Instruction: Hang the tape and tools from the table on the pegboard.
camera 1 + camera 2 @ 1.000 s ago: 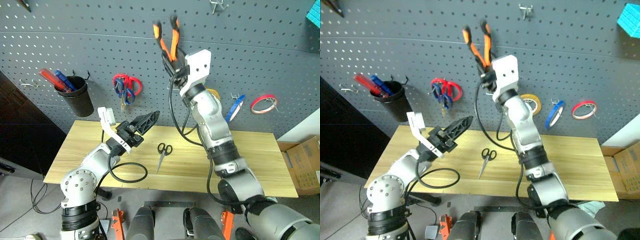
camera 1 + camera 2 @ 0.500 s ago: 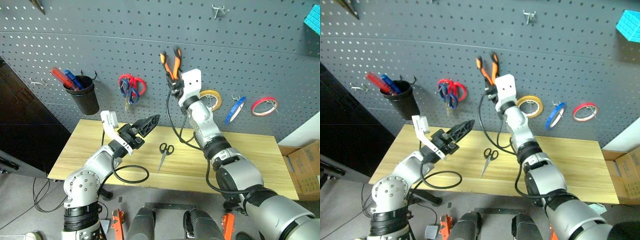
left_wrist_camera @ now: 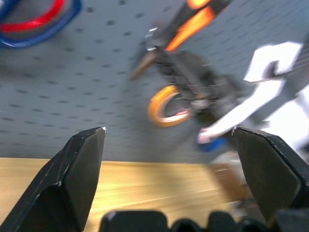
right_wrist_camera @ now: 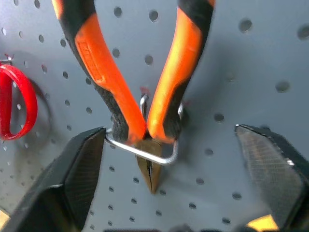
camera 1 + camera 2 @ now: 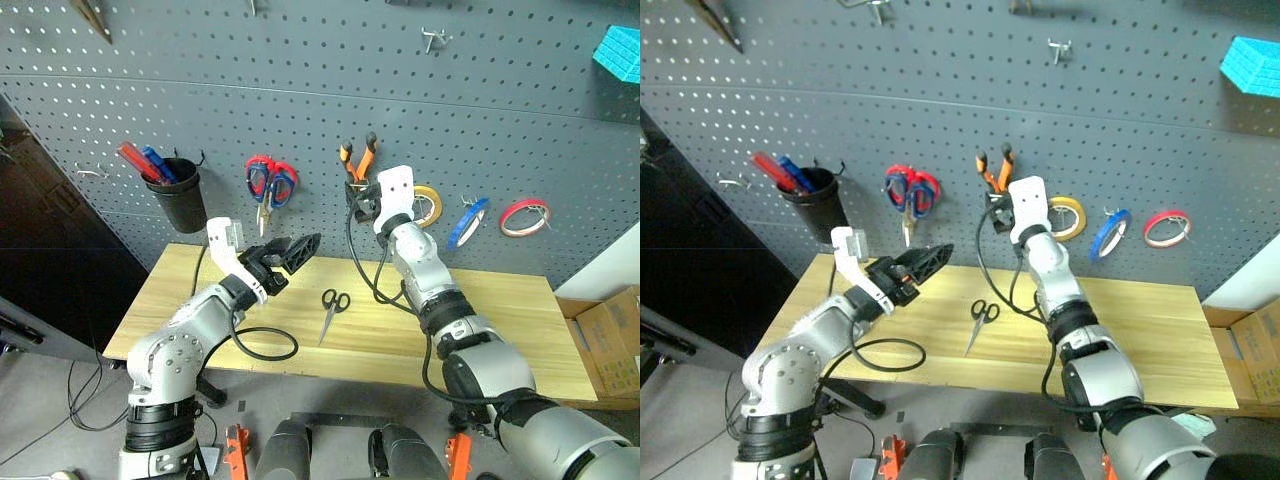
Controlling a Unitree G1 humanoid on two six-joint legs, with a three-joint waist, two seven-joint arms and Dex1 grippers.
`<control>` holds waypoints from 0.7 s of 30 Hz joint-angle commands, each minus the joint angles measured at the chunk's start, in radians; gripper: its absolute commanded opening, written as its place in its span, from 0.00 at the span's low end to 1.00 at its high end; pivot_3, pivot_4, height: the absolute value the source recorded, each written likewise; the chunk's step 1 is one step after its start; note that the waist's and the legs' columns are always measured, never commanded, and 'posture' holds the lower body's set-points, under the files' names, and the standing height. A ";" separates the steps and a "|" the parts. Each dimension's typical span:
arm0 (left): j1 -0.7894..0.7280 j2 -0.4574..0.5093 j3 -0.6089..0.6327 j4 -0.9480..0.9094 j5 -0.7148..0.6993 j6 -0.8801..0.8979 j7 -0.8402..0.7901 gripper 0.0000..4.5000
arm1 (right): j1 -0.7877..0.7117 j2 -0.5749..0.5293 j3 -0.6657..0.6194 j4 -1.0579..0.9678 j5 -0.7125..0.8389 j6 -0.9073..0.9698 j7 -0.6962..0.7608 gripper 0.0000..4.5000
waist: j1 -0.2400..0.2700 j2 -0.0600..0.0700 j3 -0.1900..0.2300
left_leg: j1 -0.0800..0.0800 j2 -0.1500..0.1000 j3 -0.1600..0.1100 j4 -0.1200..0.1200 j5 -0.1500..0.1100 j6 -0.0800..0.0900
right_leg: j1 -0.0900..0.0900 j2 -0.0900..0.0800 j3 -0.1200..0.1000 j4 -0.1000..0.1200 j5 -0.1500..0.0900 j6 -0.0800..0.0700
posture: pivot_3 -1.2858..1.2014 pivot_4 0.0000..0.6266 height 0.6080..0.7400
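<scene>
The pliers point(image 4: 99, 67), with orange-and-black handles, hang nose down in a metal hook point(image 4: 126, 147) on the dark grey pegboard point(image 5: 500, 120). My right gripper point(image 5: 357, 193) stands open just below them, its fingers wide on either side and clear of the handles. The small black-handled scissors point(image 5: 329, 306) lie on the wooden table point(image 5: 500, 310) near its middle. My left gripper point(image 5: 305, 243) hovers open and empty over the table's left half, pointing toward the board. The blue tape point(image 5: 468, 222) hangs on the board to the right of the pliers.
On the board hang red-and-blue-handled scissors point(image 5: 270, 180), a yellow roll point(image 5: 430, 205), a red-and-white roll point(image 5: 527, 215) and a black cup point(image 5: 180, 192) holding red and blue items. A black cable point(image 5: 262, 345) loops above the table. A cardboard box point(image 5: 605, 320) stands at the right.
My right arm came down along the board with the pliers, left them on the hook and opened its fingers. The left gripper sank slightly. The camera view also shifted.
</scene>
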 commanded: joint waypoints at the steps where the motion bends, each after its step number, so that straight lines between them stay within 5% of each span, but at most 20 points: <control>1: -0.009 0.019 -0.063 0.028 0.142 -0.041 0.012 1.00 | 0.089 -0.028 0.011 -0.244 0.041 0.135 0.076 0.99 | 0.001 0.000 0.000 | 0.000 0.000 0.000 -0.002 0.000 0.000 | -0.001 0.000 0.000 0.000 0.000 0.000 | 0.60 0.12 1.00; 6: -0.006 0.034 -0.207 0.098 0.336 -0.075 -0.008 1.00 | 0.302 -0.093 0.087 -0.700 0.147 0.442 0.240 0.99 | -0.004 0.000 0.000 | 0.000 0.000 0.000 -0.012 0.000 0.000 | -0.005 0.000 0.000 -0.001 0.001 0.004 | 0.59 0.15 1.00; 10: -0.024 -0.009 -0.286 0.179 0.440 -0.090 -0.001 1.00 | 0.433 -0.245 0.198 -0.952 0.217 0.625 0.436 0.99 | -0.014 0.001 0.000 | 0.000 0.000 -0.001 -0.014 0.000 0.000 | -0.005 0.000 -0.001 -0.001 -0.003 0.005 | 0.57 0.17 1.00; 21: -0.034 -0.111 -0.348 0.315 0.637 0.008 0.091 1.00 | 0.487 -0.483 0.330 -0.891 0.076 0.433 0.647 0.99 | -0.058 0.001 0.010 | 0.002 0.000 0.000 -0.010 0.000 0.000 | -0.002 -0.001 -0.001 -0.002 -0.006 0.001 | 0.54 0.28 1.00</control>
